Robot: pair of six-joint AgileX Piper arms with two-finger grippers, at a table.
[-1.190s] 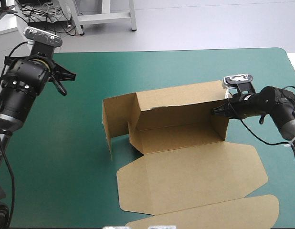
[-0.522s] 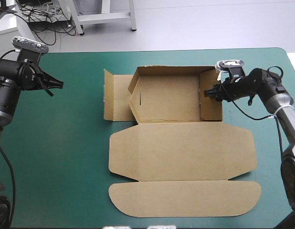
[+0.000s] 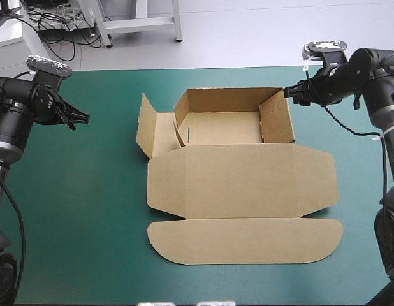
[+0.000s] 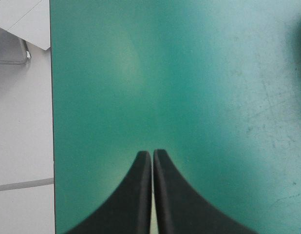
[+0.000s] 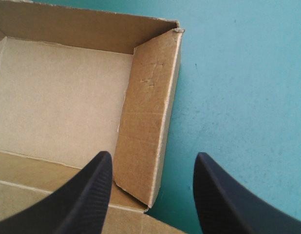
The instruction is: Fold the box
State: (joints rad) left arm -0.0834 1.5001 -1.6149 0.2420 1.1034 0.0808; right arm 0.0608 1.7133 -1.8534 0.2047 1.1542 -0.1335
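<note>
Now the right end effector [image 5: 153,156], fingers spread, hovers over the right wall [image 5: 149,112] of the box [image 3: 241,185], which sits mid bench [image 3: 88,210] (tray raised, lid flat). The left end effector [image 4: 152,153], pinched closed, hangs well apart. The loose left flap [image 3: 155,134] probably needs raising and tucking next.

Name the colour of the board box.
Brown; the cut-board box shows best in the high view.
</note>
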